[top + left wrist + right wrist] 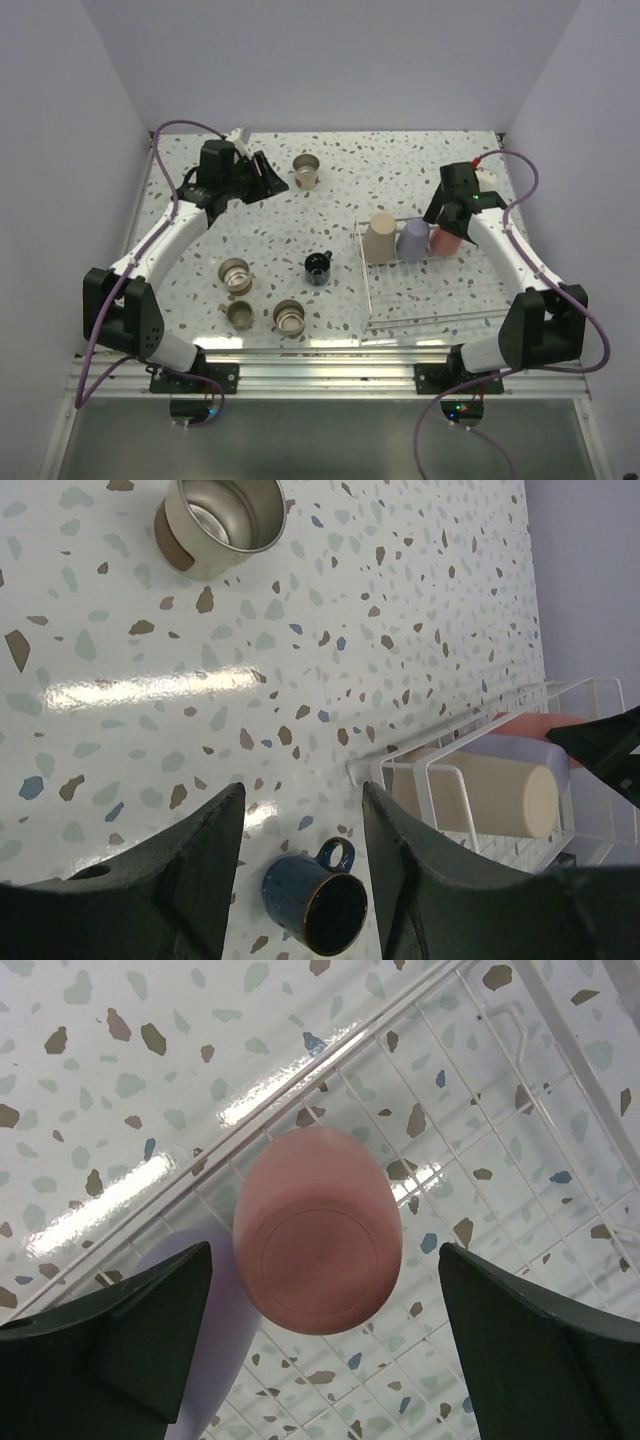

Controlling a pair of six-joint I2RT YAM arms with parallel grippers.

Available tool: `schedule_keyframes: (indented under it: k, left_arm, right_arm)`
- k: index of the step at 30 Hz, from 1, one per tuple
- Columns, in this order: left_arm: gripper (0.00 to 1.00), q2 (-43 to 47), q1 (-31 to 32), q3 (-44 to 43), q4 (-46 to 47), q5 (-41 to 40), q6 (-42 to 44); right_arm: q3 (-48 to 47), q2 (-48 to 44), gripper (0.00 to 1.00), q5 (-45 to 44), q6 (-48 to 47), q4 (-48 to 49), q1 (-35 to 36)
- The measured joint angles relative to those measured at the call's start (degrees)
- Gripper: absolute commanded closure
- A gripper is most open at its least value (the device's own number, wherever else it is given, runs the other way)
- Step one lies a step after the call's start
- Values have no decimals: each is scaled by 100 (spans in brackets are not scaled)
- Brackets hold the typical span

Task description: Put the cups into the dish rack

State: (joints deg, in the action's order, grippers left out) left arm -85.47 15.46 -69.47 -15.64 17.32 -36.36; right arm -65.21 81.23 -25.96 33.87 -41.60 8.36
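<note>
The wire dish rack [432, 300] stands right of centre. In its far row, upside down, stand a beige cup [380, 238], a lavender cup [412, 239] and a coral-red cup [444, 238]. My right gripper [456, 212] is open just above the coral-red cup [318, 1228], fingers wide either side, not touching. The small black mug [318, 268] stands on the table. One steel cup [306, 171] stands at the back, three more [235, 275] [241, 314] [289, 318] at the front left. My left gripper [268, 180] is open and empty beside the back steel cup [220, 522]; the mug [315, 898] shows beyond its fingers.
The rack's [480, 1110] near half holds nothing. Plain walls close in the table on the left, right and back. A metal rail runs along the near edge by the arm bases.
</note>
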Motion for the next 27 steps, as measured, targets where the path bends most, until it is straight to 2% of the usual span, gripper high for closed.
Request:
schedule_keyframes:
  k: [3,8,15,21,27]
  left_arm:
    - [46,0,55,-7,-122,2,26]
    - [47,-72,409,-151,-634,-9,221]
    - [49,-122,1137,-149,-1325,-195,503]
    - [49,-129,1687,227,-1539,-560,549]
    - [51,-466,2011,588,-1488,-741,505]
  right_arm:
    - [-356,-2,1,-22,-2,-326,-2]
    - [-1532,-118,1,-116,35,-807,0]
    - [-2944,-872,1,-79,96,-1320,0]
    - [-3132,-1720,2,280,142,-1849,0]
    - [-3086,-2140,1,579,149,-2321,0]
